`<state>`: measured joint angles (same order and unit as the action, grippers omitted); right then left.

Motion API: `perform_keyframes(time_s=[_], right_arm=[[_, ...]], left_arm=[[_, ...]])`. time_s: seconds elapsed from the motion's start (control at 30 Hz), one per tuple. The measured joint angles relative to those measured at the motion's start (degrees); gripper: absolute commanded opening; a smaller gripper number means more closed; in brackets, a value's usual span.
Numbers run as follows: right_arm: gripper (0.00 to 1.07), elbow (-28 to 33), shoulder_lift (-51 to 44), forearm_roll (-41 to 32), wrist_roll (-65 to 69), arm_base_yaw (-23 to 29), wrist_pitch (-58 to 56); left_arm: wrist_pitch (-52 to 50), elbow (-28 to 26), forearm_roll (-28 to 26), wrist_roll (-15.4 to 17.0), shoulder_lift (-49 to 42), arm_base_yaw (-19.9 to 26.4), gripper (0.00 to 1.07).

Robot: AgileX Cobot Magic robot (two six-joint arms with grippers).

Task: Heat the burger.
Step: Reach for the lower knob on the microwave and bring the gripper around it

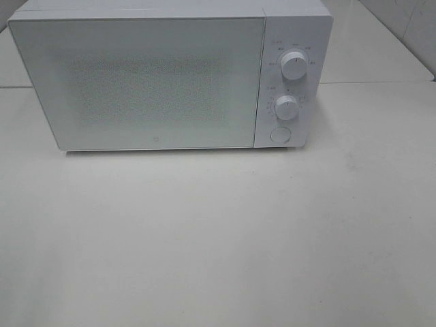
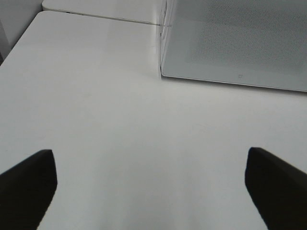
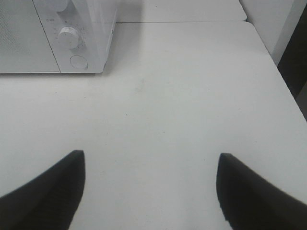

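Left gripper (image 2: 149, 191) and right gripper (image 3: 149, 191) gape wide, empty. No burger shows; the microwave (image 1: 136, 82) at the table's (image 1: 218, 238) back edge is shut, so starting it may heat nothing.

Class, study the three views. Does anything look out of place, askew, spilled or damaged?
Nothing stands out. The microwave sits upright on the table with its door shut, and there are no spills or damage.
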<state>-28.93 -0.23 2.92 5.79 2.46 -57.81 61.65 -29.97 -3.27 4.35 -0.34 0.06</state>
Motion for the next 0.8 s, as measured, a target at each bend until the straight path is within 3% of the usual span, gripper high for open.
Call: perform_keyframes(time_s=[0.5, 0.8], right_arm=[[0.75, -0.9, 0.2, -0.1, 0.0, 0.0, 2.1], [0.75, -1.1, 7.7, -0.1, 0.1, 0.0, 14.2]], left_arm=[[0.0, 0.0, 0.0, 0.0, 0.0, 0.0, 1.00], [0.0, 0.0, 0.0, 0.0, 0.0, 0.0, 1.00]])
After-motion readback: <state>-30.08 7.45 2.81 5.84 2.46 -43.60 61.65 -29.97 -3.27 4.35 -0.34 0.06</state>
